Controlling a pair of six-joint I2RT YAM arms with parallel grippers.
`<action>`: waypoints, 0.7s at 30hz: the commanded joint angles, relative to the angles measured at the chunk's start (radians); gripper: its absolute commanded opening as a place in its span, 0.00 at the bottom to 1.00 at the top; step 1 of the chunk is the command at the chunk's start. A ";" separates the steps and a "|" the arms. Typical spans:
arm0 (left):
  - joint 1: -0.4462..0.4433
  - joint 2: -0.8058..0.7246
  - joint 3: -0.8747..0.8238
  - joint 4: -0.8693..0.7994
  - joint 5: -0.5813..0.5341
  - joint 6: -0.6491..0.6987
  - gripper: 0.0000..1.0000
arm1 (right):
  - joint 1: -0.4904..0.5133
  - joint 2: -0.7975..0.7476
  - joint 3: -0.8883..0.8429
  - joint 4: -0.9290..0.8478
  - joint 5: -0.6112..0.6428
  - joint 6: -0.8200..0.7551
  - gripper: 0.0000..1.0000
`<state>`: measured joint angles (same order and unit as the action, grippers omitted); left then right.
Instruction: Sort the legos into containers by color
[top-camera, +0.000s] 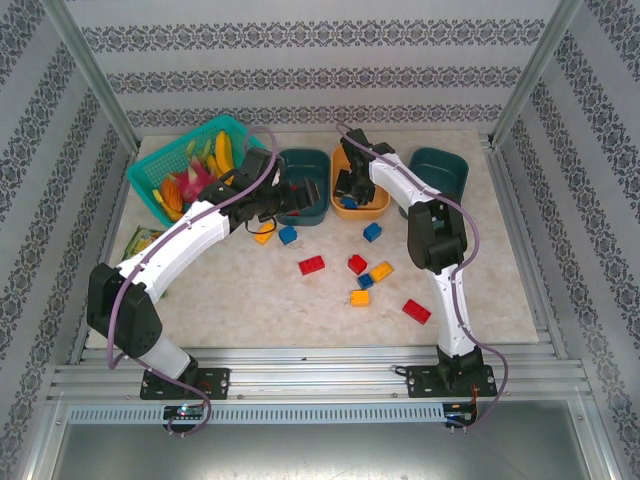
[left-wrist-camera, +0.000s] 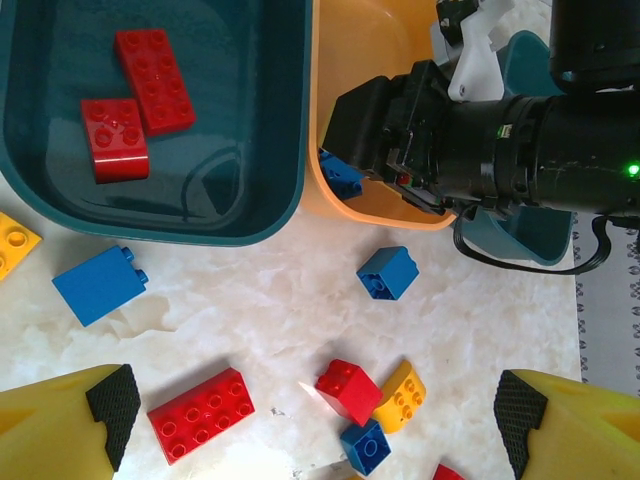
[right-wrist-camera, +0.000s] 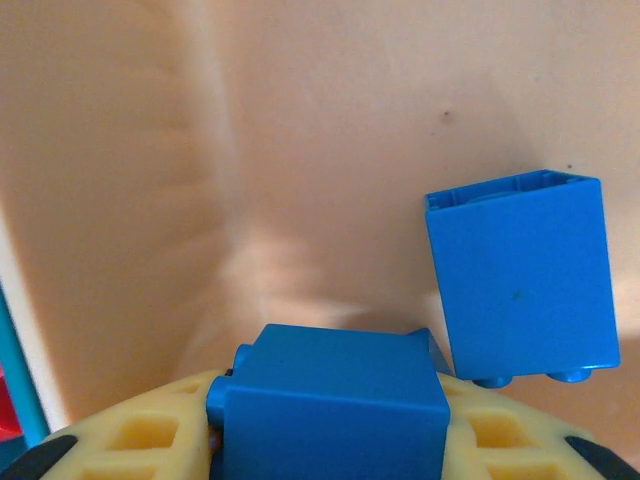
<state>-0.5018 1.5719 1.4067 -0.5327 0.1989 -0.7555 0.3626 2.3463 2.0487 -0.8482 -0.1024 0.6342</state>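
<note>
Two red legos (left-wrist-camera: 155, 65) lie in the left dark teal container (left-wrist-camera: 250, 200). My left gripper (left-wrist-camera: 315, 420) hovers open above it, with loose legos on the table in front: a red plate brick (left-wrist-camera: 200, 413), a red cube (left-wrist-camera: 348, 390), a yellow brick (left-wrist-camera: 403, 396) and blue bricks (left-wrist-camera: 98, 285). My right gripper (right-wrist-camera: 330, 445) is down inside the orange container (right-wrist-camera: 300, 120), shut on a blue lego (right-wrist-camera: 330, 405). Another blue lego (right-wrist-camera: 520, 280) lies on the orange floor beside it. From above, the right gripper (top-camera: 347, 185) sits in the orange container (top-camera: 375, 207).
A second dark teal container (top-camera: 440, 170) stands at the back right. A bright teal lattice basket (top-camera: 175, 155) with toy fruit is at the back left, a green packet (top-camera: 143, 240) below it. More legos, such as a red one (top-camera: 416, 311), lie scattered mid-table.
</note>
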 joint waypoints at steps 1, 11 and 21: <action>0.012 0.004 -0.013 -0.012 -0.009 0.010 0.94 | 0.003 0.025 0.028 -0.034 -0.018 0.021 0.43; 0.012 -0.073 -0.061 -0.076 -0.028 0.005 0.93 | 0.002 -0.069 0.040 -0.039 0.001 0.012 0.59; 0.012 -0.227 -0.146 -0.139 -0.044 -0.011 0.93 | 0.001 -0.272 0.072 -0.077 0.041 -0.009 0.60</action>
<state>-0.5018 1.3918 1.2884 -0.6170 0.1753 -0.7582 0.3626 2.1780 2.0827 -0.8940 -0.0929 0.6464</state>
